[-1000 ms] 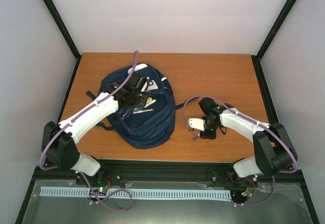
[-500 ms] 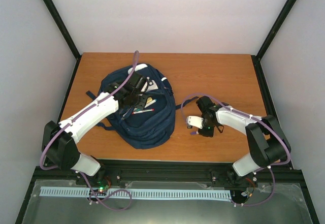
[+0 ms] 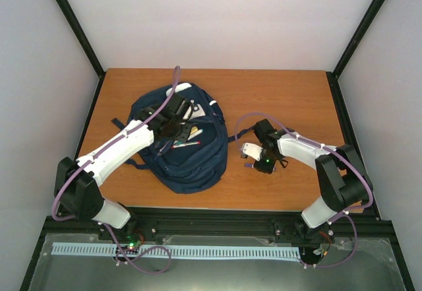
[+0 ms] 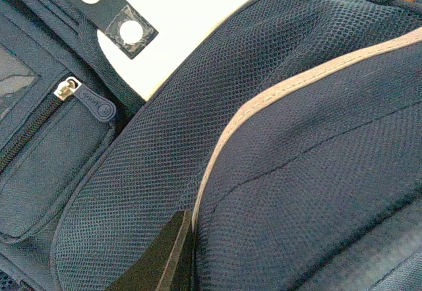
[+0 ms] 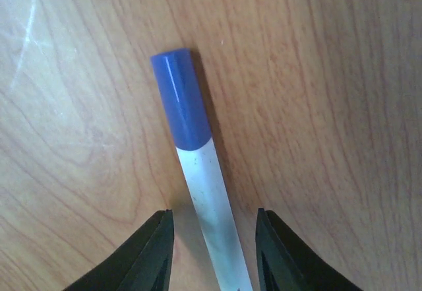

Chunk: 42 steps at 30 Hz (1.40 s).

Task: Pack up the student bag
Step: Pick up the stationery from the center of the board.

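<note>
The bag [image 3: 191, 162] lies flat on the left half of the table [image 3: 283, 99], its top toward the far side and its front pocket open. The left gripper [image 3: 173, 125] sits on the bag's upper middle, clenched on a raised fold of mesh fabric. In the wrist view, one dark finger [image 4: 161, 258] shows at the bottom edge against the fold's grey trim. A white patch [image 4: 191, 20] and a zip pull [image 4: 92, 103] lie just beyond it.

The right gripper [image 3: 251, 158] is low over the table, just right of the bag and apart from it. It is released, and its fingers [image 5: 148, 255] stand on either side of a white pen [image 5: 198, 172] with a blue cap. Bare wood shows between each finger and the pen, which lies on the table with its cap pointing away from the gripper
</note>
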{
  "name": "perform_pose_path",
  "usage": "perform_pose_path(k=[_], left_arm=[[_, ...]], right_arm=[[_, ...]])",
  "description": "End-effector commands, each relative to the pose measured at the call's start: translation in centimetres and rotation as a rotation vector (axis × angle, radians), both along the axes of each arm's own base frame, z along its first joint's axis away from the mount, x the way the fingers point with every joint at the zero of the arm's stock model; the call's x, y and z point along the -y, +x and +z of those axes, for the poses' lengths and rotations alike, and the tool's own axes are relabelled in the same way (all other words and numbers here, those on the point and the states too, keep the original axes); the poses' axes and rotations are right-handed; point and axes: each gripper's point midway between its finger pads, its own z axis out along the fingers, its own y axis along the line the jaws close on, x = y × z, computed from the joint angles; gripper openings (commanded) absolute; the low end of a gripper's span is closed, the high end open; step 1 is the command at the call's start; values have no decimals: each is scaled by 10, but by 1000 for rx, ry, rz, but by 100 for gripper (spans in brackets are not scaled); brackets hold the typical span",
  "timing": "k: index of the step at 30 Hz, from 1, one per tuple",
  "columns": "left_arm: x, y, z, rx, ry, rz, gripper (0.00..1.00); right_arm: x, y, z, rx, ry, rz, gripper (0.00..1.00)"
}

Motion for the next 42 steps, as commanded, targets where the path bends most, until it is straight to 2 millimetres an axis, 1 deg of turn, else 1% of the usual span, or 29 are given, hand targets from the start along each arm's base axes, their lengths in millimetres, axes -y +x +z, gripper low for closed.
perform_pose_path(k=[1,5,7,10,12,17,21,25,29,32,35,38,42], left_arm=[[9,9,18,38,-48,5,16],[9,9,18,34,-50,3,16],[9,9,18,35,-50,2,17],[9,9,17,35,-45,4,17],[8,9,17,35,-43,6,16],[9,9,17,33,-44,5,17],[9,9,16,31,-47,4,17],[9,9,17,35,-45,4,17],[8,9,18,35,-45,5,17],[8,9,18,36,-46,5,17],[9,9,17,34,-47,3,17],[9,8,17,32,-49,2,17],[10,8,17,31,-51,2,17]], right_arm=[[-12,1,13,-11,60,-50,36],[-24,0,14,-33,119,-31,37],[-29,2,13,-47,131,-21,36],[-34,6,10,-62,131,-22,33],[-33,8,6,-52,106,-20,30],[-29,3,-2,-57,82,-24,25],[-24,-2,-9,-59,51,-24,23],[-20,-5,-14,-67,28,-24,16],[-19,-4,-14,-60,18,-27,8],[-23,0,-3,-30,24,-22,4],[-32,1,18,7,41,3,4],[-51,-4,45,51,80,72,4],[-87,-24,86,111,175,248,4]])
